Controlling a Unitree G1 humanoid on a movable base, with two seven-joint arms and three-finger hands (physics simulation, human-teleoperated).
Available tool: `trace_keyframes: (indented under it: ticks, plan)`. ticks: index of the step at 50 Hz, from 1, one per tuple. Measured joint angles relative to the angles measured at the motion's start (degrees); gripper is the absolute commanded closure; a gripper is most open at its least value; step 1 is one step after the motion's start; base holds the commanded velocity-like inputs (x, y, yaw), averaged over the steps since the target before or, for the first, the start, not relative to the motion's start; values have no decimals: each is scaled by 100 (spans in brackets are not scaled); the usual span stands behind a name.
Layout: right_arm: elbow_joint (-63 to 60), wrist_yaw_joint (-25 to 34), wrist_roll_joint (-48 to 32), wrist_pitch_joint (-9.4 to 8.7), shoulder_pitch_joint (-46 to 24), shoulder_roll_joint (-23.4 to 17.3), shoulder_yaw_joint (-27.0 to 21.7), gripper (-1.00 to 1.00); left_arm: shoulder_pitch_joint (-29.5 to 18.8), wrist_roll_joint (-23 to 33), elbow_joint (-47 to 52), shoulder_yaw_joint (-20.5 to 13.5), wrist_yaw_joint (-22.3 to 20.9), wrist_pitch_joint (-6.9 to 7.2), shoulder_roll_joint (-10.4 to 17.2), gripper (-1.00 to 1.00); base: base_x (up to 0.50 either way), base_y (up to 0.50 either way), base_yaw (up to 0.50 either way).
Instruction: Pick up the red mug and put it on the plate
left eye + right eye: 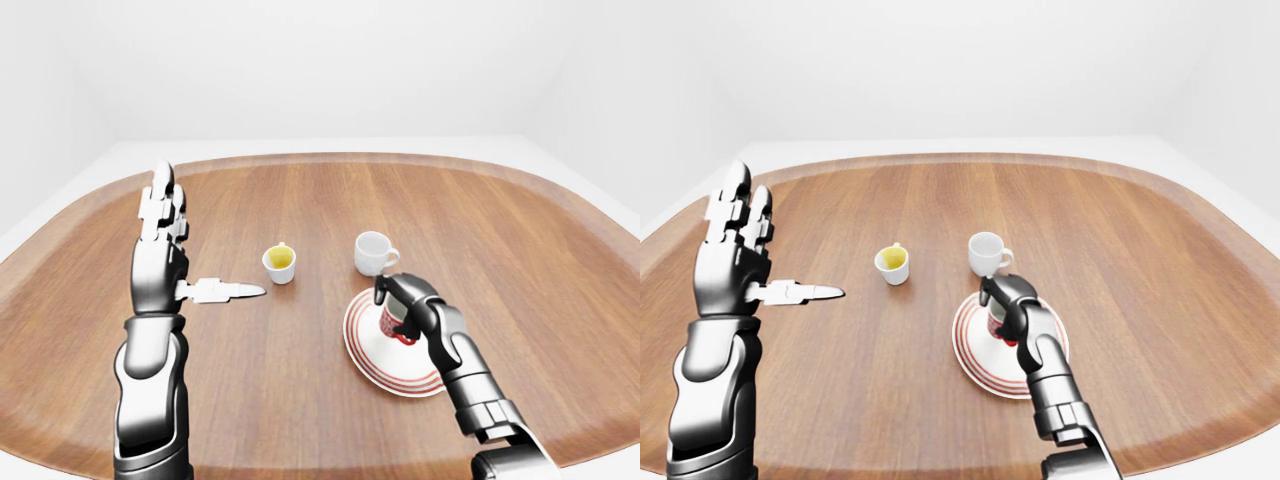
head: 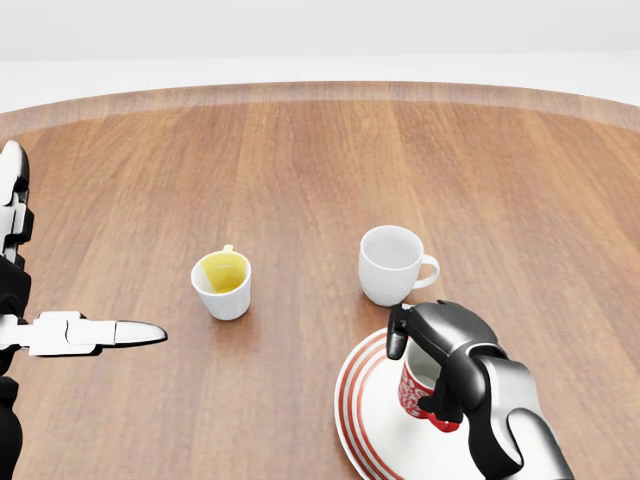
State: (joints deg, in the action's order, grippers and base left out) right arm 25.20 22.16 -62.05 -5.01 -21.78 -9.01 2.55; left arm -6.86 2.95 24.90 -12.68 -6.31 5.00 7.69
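Observation:
The red mug (image 2: 417, 389), red with a white pattern, is over the white plate with red rings (image 2: 364, 414) at the head view's lower right, at or just above its surface. My right hand (image 2: 432, 362) is shut on the mug from above, fingers wrapped round its rim and side, hiding much of it. My left hand (image 2: 60, 330) stands open at the left edge, thumb pointing right, holding nothing and far from the mug. In the left-eye view the mug (image 1: 394, 325) and plate (image 1: 372, 358) show right of centre.
A plain white mug (image 2: 389, 263) stands just above the plate, handle to the right. A white cup with yellow inside (image 2: 223, 282) sits left of it. The wooden table (image 1: 320, 200) has a raised rim all round.

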Motion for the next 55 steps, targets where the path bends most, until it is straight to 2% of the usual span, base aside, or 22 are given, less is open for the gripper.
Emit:
trace_keyframes:
  ticks: [14,46,55]
  plan:
    - [113,-72,23,0,10,-47,-37,100,14,-7,-50,-5,4,0,-1,-100,0,0,0]
    - [1349,-869,522,0,-327,-256,-87,100,24,12,-70,-2,6,0,-2,-100,0,0,0]
    - [1391,-875,531,0,-339,-252,-34,100,29,-4,-64,-24,6,0,2,-100,0,0,0]
